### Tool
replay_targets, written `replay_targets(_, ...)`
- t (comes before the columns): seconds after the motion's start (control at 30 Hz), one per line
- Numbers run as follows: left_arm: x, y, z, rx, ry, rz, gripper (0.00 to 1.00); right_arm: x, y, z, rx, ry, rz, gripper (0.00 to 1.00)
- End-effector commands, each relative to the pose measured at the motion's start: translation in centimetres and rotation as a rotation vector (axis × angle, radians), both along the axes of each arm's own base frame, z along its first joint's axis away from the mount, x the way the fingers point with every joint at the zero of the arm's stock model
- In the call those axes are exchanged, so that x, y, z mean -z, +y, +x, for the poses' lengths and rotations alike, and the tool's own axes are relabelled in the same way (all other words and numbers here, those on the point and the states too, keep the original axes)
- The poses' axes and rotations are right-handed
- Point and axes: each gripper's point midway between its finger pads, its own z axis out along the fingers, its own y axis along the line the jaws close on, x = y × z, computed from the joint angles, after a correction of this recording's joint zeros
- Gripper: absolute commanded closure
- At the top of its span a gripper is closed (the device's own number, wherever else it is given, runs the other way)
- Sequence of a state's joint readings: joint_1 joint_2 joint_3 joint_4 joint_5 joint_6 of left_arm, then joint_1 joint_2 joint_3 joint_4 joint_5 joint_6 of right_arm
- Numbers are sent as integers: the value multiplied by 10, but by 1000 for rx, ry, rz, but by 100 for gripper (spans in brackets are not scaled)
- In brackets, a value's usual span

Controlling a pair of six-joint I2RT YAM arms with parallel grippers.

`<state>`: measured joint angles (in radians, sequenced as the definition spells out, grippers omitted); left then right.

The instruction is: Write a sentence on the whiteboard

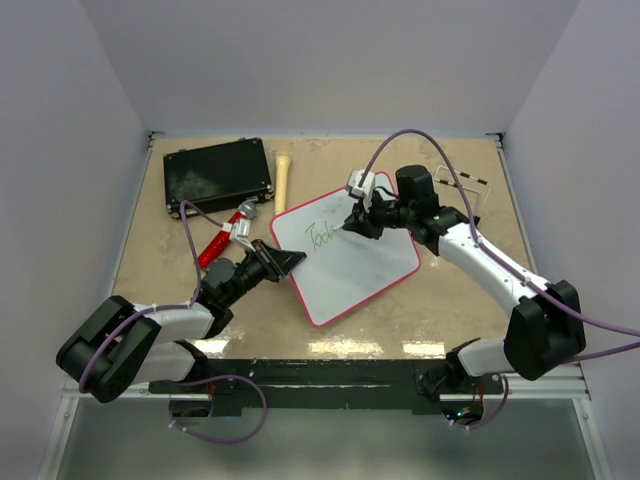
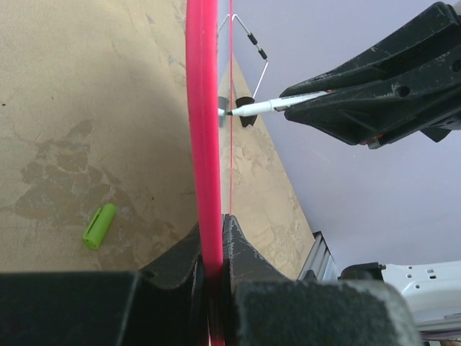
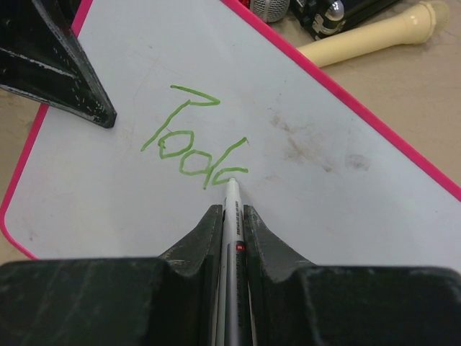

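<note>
While the right gripper (image 3: pixel 232 213) pinches the marker (image 3: pixel 232 193) at the sentence (image 3: pixel 193 140), mid-frame | left gripper (image 2: pixel 213 234) clamps the whiteboard (image 1: pixel 350 262) rim, centre of top view | risk: heavy tip pressure may twist the board, skewing letters

White-black arms (image 1: pixel 480 258), purple cables (image 1: pixel 408 132)

Pink-rimmed whiteboard (image 1: pixel 372 268) is held up askew, its green sentence (image 3: pixel 193 148) reading "Toda".

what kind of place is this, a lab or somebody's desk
Probably a robot lab test cell: blank walls box in a tan table, a left arm and right arm are bolted at its near edge, with a whiteboard and marker as props.
</note>
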<state>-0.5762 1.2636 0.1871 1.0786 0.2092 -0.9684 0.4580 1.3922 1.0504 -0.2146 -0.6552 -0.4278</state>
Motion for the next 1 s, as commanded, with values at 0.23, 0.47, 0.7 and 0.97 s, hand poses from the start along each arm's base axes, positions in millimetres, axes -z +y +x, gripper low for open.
replay_targets(0.23, -37, -6, 1, 29, -164, -25, 100, -26, 3, 23, 49, -83, 17, 100)
replay_targets(0.47, -37, -7, 1, 32, -163, -24, 100, -11, -2, 6, 3, -46, -22, 100)
replay_targets(0.7, -36, -7, 1, 34, -162, -25, 100, 1, -11, -9, -20, -21, -62, 100)
replay_targets(0.97, -36, -6, 1, 31, -163, -26, 100, -20, -14, 5, 40, -78, -19, 100)
